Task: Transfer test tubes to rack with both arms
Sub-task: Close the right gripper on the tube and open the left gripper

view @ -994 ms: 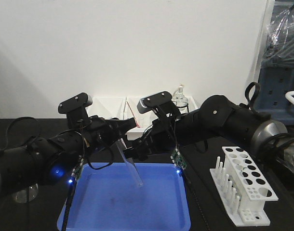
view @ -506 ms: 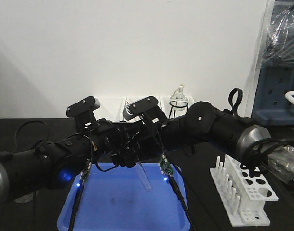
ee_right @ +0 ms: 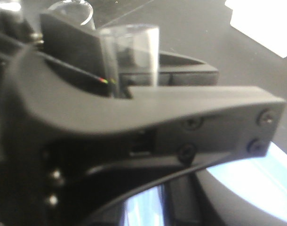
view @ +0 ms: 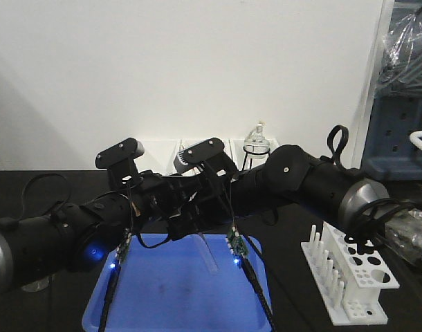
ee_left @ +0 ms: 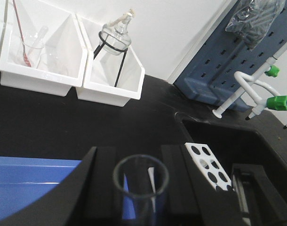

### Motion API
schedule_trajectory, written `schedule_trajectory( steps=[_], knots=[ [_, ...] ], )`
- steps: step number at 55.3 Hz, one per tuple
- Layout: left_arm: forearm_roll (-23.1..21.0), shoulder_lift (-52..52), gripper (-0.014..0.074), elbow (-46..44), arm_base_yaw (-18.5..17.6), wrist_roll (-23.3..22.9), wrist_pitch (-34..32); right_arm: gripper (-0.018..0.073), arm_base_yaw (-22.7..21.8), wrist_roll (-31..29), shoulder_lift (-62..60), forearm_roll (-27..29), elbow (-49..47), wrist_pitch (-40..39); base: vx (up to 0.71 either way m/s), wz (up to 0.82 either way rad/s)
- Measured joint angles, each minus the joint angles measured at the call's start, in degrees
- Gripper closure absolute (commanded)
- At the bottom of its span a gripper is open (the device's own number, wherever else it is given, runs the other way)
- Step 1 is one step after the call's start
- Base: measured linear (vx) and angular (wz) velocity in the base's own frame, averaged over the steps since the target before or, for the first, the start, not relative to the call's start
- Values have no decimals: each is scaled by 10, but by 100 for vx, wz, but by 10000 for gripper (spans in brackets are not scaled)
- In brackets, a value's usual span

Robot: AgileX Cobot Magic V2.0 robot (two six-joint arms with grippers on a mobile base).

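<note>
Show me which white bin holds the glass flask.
The rightmost white rectangular bin in the left wrist view: round glass flask on black wire legs inside; the neighbouring bin holds a thin pink-red rod.

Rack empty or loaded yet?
Empty: the rack shows no tubes in its holes; the one test tube hangs over the blue tray.

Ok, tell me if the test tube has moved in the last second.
Yes: the test tube shifted slightly right over the blue tray, toward the rack.

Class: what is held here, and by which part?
The left gripper clamps the test tube below its open mouth. The right gripper flanks the tube too; its grip cannot be told.
</note>
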Motion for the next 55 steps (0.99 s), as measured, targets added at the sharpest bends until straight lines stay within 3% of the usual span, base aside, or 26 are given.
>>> schedule_trajectory(
  steps=[9, 17, 25, 33, 39, 55],
  knots=[
    [0, 0, 584, 0, 0, 0, -5, 574, 0, 0, -2, 0, 0, 0, 0, 0],
    [0, 0, 514, 0, 0, 1, -5, 575, 0, 0, -2, 0, 0, -1, 0, 0],
    [3, 0, 355, 0, 0, 1, -6, 573, 0, 0, -2, 0, 0, -1, 0, 0],
    [22, 0, 128, 0, 3, 0, -8, 571, 0, 0, -2, 0, 1, -5, 0, 0],
    [28, -1, 20, 0, 14, 0, -12, 571, 0, 4, -2, -2, 1, -22, 0, 0],
    [29, -2, 12, 0, 35, 0, -15, 571, -1, 14, -2, 1, 1, -49, 0, 0]
  ],
)
